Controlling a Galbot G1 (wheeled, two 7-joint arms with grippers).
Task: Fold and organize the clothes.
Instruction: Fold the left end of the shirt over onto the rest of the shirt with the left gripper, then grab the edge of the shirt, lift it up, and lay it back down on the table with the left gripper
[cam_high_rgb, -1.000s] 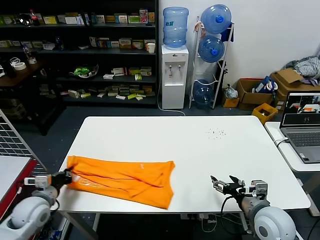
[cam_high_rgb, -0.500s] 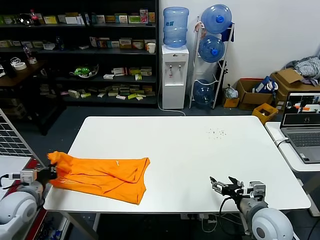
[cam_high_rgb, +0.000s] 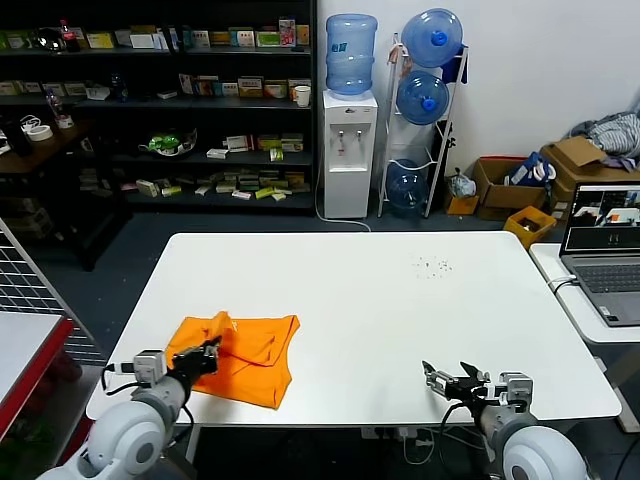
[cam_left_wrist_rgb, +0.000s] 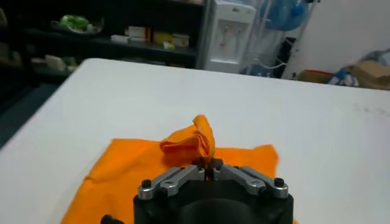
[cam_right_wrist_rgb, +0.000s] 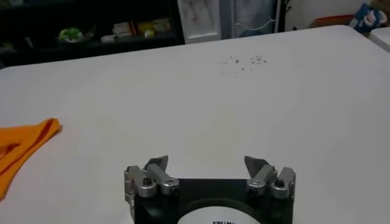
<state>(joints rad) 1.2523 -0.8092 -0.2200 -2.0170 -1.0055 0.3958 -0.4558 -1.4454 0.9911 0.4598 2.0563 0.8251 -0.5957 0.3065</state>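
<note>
The orange T-shirt lies doubled over in a compact patch near the front left of the white table. My left gripper is at the patch's left side, shut on a pinched fold of the cloth. In the left wrist view that fold rises in a ridge from the closed jaws of the left gripper, with the T-shirt spread flat beyond it. My right gripper hovers open over the front right of the table, holding nothing. From the right wrist, the right gripper faces bare tabletop, the T-shirt far off.
A laptop sits on a side table at the right. A red-edged cart stands left of the table. Small dark specks dot the far right of the tabletop. Shelves, a water dispenser and boxes stand beyond.
My left gripper swung out past the table's left edge, then came back right over the table with the shirt's end, doubling the cloth into a shorter patch. The right gripper stayed put.
</note>
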